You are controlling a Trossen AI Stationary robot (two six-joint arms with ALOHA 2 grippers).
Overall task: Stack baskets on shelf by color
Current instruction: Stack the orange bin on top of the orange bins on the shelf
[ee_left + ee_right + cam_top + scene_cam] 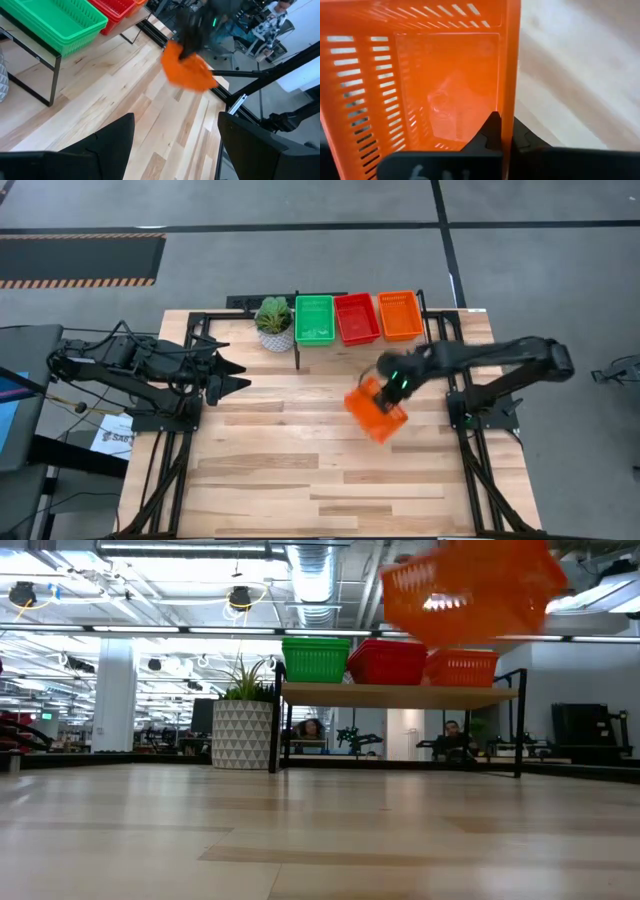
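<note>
While the right gripper (pixel 502 132) is clenched on one wall of an orange basket (pixel 376 409), holding it tilted above the table (pixel 300 480), the left gripper (pixel 235 375) waits spread wide near the table's left edge. The tabletop is pale wood planking in mixed tones. On the shelf (pixel 400 694) at the back sit green (pixel 314 319), red (pixel 356 317) and orange (pixel 400 315) baskets, a potted plant (pixel 274 323) beside them. Behind: open office, ceiling ducts, people seated at desks (pixel 312 729). A printed sheet (pixel 110 438) lies by the left arm's base; I cannot read it.
</note>
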